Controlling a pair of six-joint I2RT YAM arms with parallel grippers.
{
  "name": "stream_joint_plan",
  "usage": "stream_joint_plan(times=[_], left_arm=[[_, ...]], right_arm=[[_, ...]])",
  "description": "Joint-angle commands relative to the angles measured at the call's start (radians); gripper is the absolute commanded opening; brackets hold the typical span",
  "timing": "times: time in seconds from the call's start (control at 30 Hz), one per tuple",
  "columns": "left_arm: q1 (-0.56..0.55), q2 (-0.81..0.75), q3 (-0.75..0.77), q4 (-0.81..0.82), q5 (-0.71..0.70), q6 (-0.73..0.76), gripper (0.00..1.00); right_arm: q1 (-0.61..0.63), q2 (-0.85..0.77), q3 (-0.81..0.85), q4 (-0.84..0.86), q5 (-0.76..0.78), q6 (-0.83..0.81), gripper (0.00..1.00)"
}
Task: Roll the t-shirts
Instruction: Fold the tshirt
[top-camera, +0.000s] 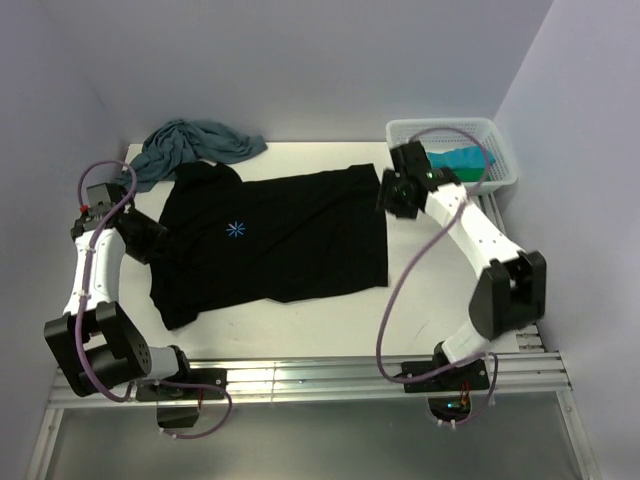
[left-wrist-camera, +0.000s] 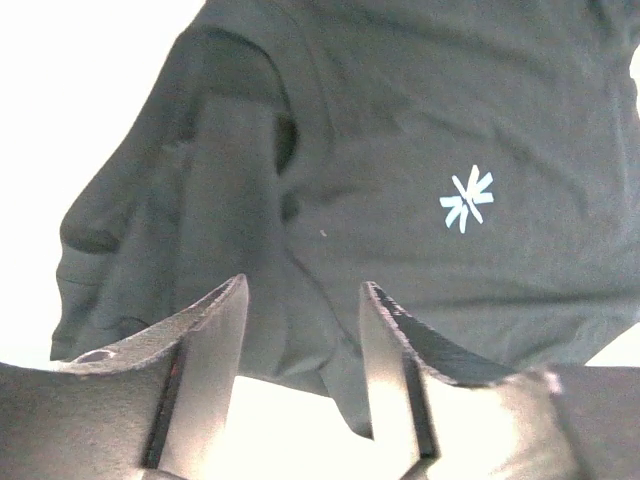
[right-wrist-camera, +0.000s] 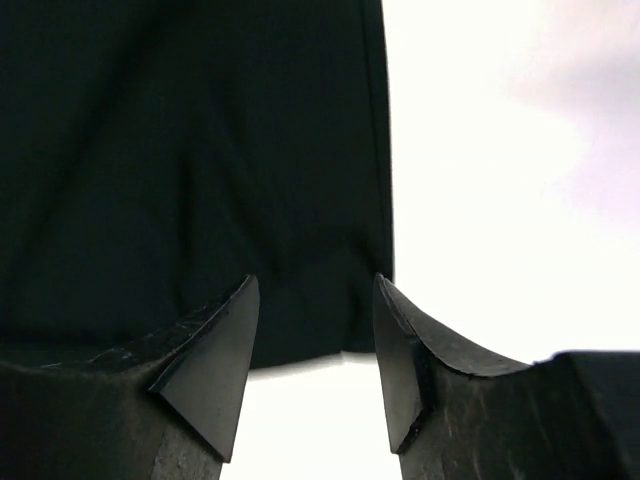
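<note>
Across the top view, the black t-shirt (top-camera: 275, 240) lies flat mid-surface (top-camera: 330, 330). Its left edge is by the left end effector (top-camera: 140, 235) and its right edge by the right end effector (top-camera: 395, 190). Bare strips run along the near and right sides. A dusty-blue shirt (top-camera: 190, 143) is bunched far-left, and a turquoise and a green shirt (top-camera: 465, 160) lie in the basket (top-camera: 500, 140). From the left wrist, parted fingers hold nothing over the rumpled edge. From the right wrist, fingers stand apart and empty, seemingly just above the shirt's corner.
</note>
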Motion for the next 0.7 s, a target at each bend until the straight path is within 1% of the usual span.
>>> stream_joint_plan(times=[0.0, 0.03, 0.07, 0.17, 0.3, 0.5, 0.67], left_arm=[[0.036, 0.006, 0.023, 0.030, -0.019, 0.046, 0.55], [0.040, 0.008, 0.024, 0.034, -0.022, 0.049, 0.57], [0.048, 0.010, 0.026, 0.044, -0.020, 0.054, 0.61], [0.089, 0.019, 0.017, 0.071, 0.007, 0.068, 0.65], [0.152, 0.055, 0.010, 0.077, 0.032, 0.092, 0.66], [0.223, 0.097, 0.007, 0.085, 0.082, 0.118, 0.66], [0.248, 0.132, 0.021, 0.083, 0.087, 0.140, 0.66]], right_arm=[[0.006, -0.084, -0.204, -0.018, -0.080, 0.054, 0.56], [0.006, -0.101, -0.270, -0.012, -0.083, 0.068, 0.56], [0.008, -0.115, -0.299, 0.011, -0.115, 0.071, 0.56], [0.017, -0.149, -0.396, 0.062, -0.146, 0.097, 0.56], [0.022, -0.123, -0.480, 0.120, -0.188, 0.125, 0.56], [0.040, -0.062, -0.540, 0.194, -0.209, 0.155, 0.54], [0.051, -0.013, -0.578, 0.202, -0.195, 0.200, 0.48]])
